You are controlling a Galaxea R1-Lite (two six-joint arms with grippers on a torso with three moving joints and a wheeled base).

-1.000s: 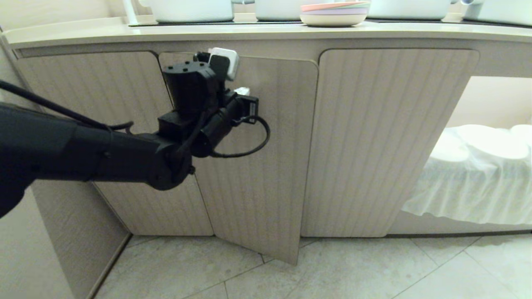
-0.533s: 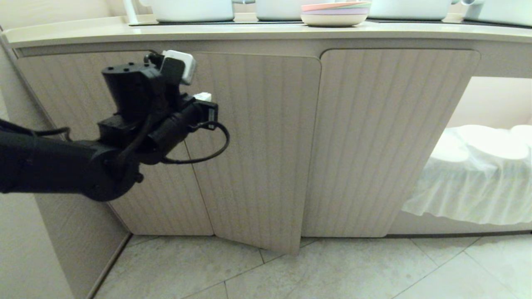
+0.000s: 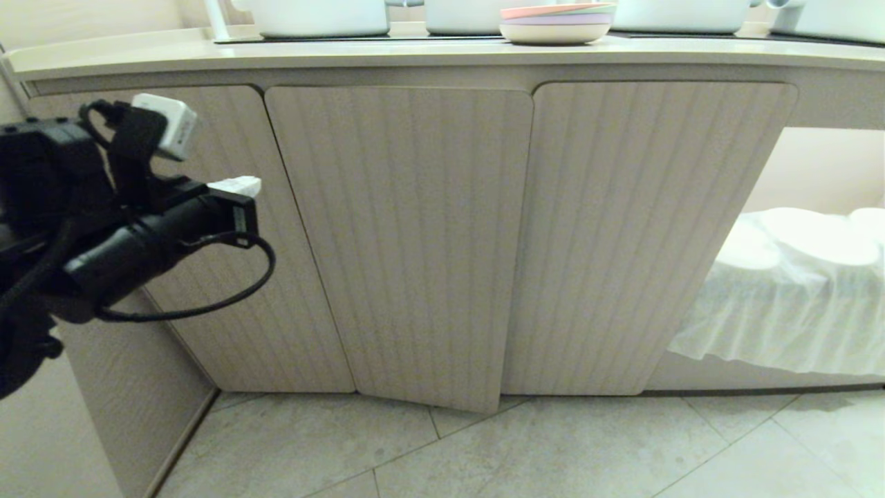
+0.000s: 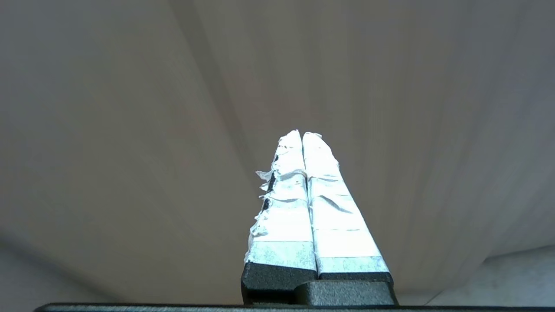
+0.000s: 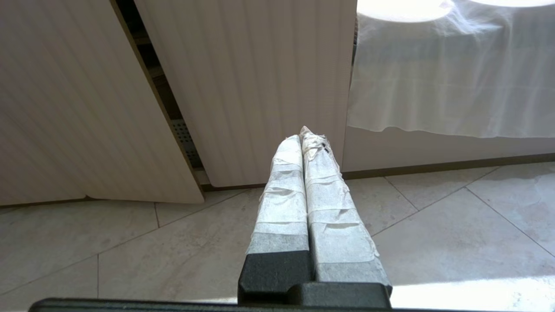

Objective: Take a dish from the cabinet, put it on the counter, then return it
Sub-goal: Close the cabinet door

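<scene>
Cabinet [image 3: 397,242] door just beside left gripper [image 3: 238,185]

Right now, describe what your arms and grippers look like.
The left arm is matte black and tubular, with a black cable looping beneath it and a small white-and-grey box mounted on top. The left gripper and right gripper each have two long tapered fingers wrapped in wrinkled white tape over black bases.
</scene>
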